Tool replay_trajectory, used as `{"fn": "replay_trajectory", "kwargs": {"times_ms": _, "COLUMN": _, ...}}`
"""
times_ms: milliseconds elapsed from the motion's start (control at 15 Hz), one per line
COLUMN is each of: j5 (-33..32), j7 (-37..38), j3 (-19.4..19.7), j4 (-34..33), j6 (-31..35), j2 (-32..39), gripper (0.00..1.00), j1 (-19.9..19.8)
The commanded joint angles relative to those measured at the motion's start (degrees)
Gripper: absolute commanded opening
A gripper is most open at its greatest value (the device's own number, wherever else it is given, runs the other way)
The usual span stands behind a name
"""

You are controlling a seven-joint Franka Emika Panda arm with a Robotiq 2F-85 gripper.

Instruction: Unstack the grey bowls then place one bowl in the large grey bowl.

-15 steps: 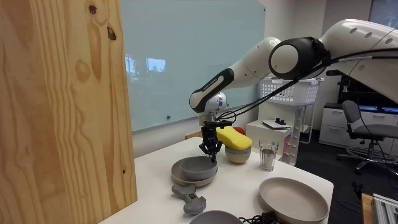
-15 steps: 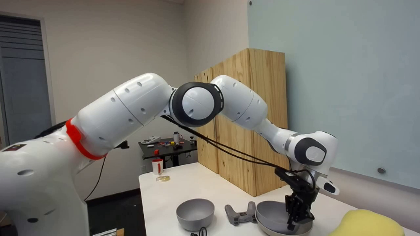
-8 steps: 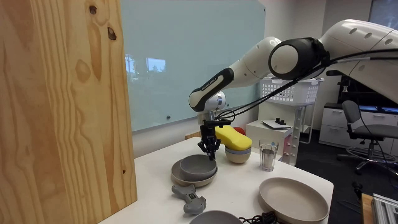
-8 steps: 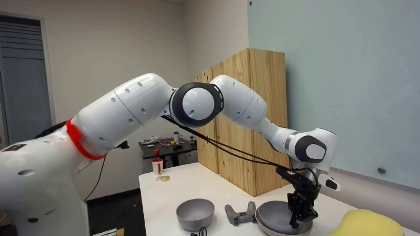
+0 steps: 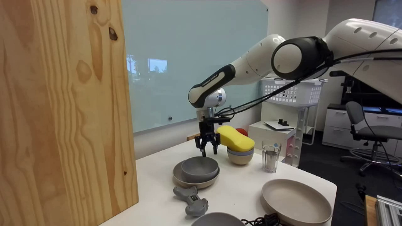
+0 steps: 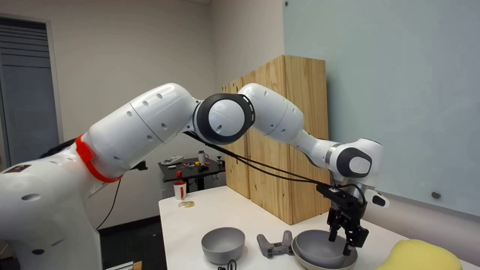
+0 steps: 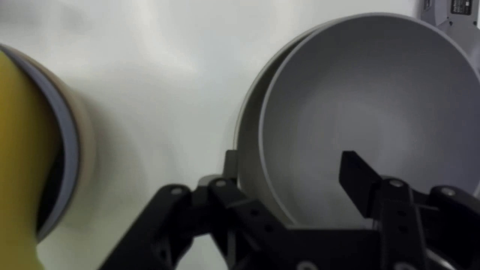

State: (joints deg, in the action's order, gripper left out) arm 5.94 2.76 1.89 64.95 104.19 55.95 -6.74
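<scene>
Grey bowl (image 5: 200,169) sits in large bowl (image 5: 179,178) beneath spread claw (image 5: 209,153).

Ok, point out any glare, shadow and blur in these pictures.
Wrist view: whitish glare on the table, a soft shadow beside the beige bowl, the grey bowl lighter at its floor than near the frame's top, the controller label too blurred to read; in an exterior view: bright window-like reflections in the glass board.

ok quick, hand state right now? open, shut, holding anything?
Hand: open, fingers apart, holding nothing; the dark grey bowl sits ungripped in the large grey bowl.
</scene>
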Motion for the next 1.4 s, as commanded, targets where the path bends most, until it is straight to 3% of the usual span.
{"fn": "replay_trajectory", "kwargs": {"times_ms": 0, "j5": -0.42, "j7": 0.43, "j3": -0.54, "j4": -2.52, "j6": -2.41, "j2": -2.82, "gripper": 0.99, "j1": 1.38}}
{"fn": "replay_trajectory", "kwargs": {"times_ms": 267, "j5": -1.07, "j7": 1.76, "j3": -0.49, "j4": -1.96, "j6": -6.75, "j2": -9.40, "gripper": 1.00, "j1": 4.13}}
{"fn": "replay_trajectory", "kwargs": {"times_ms": 533, "j5": -0.21, "j7": 5.37, "j3": -0.66, "j4": 3.28, "j6": -10.45, "j2": -17.27, "gripper": 1.00, "j1": 6.36}}
{"fn": "replay_trajectory", "kwargs": {"times_ms": 1333, "j5": 0.46, "j7": 14.58, "j3": -1.52, "j4": 31.74, "j6": -8.14, "j2": -39.75, "gripper": 1.00, "j1": 10.91}}
